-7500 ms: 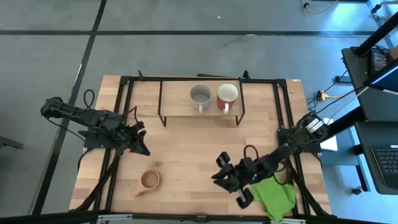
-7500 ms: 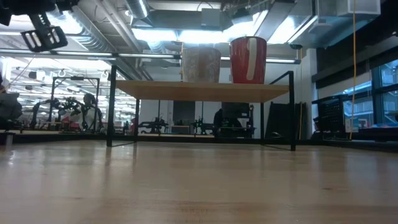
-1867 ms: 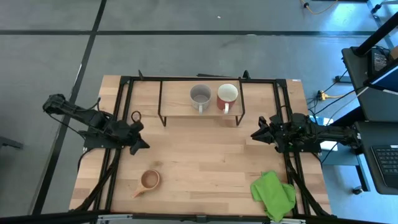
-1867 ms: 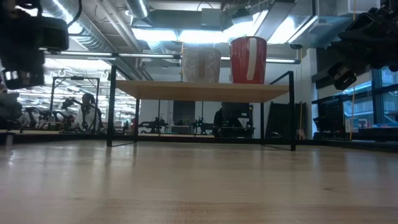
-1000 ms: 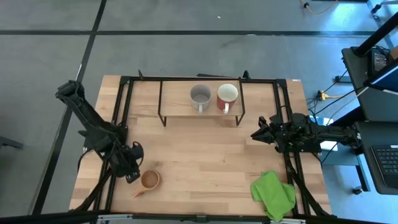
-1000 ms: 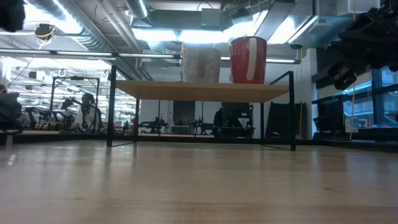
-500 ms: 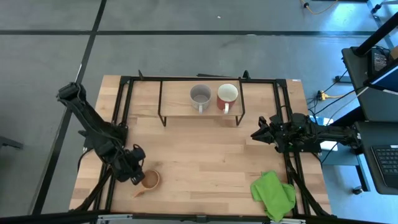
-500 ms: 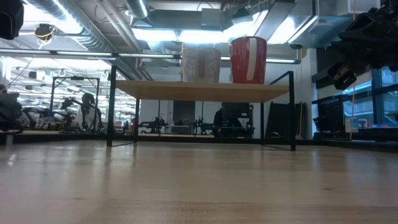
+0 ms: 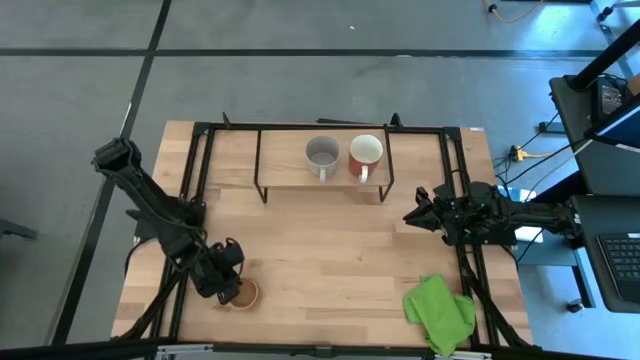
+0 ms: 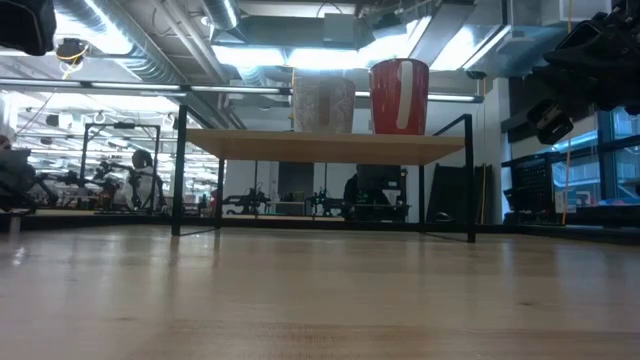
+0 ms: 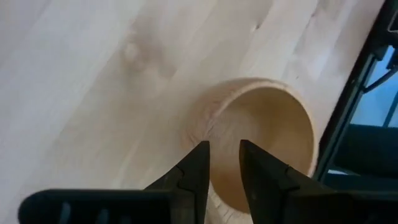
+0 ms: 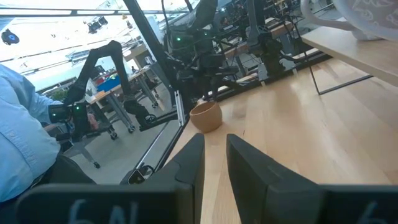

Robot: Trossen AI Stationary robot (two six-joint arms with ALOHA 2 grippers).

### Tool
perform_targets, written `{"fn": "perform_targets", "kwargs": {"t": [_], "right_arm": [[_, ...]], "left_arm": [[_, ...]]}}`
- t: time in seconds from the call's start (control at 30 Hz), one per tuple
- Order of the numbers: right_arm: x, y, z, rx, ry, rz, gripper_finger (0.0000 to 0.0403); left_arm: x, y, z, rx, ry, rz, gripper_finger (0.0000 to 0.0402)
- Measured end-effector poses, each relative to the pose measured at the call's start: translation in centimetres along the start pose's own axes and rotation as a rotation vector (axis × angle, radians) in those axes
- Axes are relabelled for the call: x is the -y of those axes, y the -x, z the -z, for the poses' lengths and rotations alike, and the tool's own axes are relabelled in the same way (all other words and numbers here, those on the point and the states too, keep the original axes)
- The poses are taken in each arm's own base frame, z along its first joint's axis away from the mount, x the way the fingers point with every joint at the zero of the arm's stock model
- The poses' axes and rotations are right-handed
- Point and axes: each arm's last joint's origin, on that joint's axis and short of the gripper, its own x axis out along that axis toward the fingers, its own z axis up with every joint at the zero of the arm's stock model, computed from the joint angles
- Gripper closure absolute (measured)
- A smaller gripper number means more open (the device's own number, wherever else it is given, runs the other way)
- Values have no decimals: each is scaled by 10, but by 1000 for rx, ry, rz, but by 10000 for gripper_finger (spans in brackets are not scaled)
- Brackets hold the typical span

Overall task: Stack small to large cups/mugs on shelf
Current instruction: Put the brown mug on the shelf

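Overhead: left gripper [image 9: 232, 290] down at the front-left of the surface [image 9: 320, 250], right at the rim of the small tan wooden cup [image 9: 243, 294]. Grey mug [image 9: 321, 154] and red mug [image 9: 366, 153] side by side on the shelf [image 9: 285, 165] at the back, handles toward the front. Right gripper [image 9: 414, 216] parked near the right edge, just in front of the shelf's right end, well apart from the green cloth [image 9: 439, 312] at the front-right corner.

Level across the surface: shelf [image 10: 320, 146] on thin black legs, grey mug [image 10: 322, 104] and red mug [image 10: 399, 96] upright on top, almost touching.

Left wrist: fingers [image 11: 194, 168] narrow, straddling the near wall of the tan cup [image 11: 261, 146], one outside, one inside the bowl; contact with the wall not clear.

Right wrist: fingers [image 12: 191, 158] narrow with nothing between them, tan cup [image 12: 206, 116] far across the surface with the left arm above it; a person's blue sleeve [image 12: 25, 143] off to the side.
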Motion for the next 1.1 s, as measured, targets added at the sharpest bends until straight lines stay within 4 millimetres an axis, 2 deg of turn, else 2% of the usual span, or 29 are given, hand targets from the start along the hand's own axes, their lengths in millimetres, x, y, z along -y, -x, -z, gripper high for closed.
{"fn": "perform_targets", "kwargs": {"t": [0.33,1.1], "right_arm": [[0,0,0,0,0,0,334],[0,0,0,0,1,0,334]], "left_arm": [[-9,-4,-1,-58,-61,-84,319],[-8,-3,-2,-49,-54,-74,319]]}}
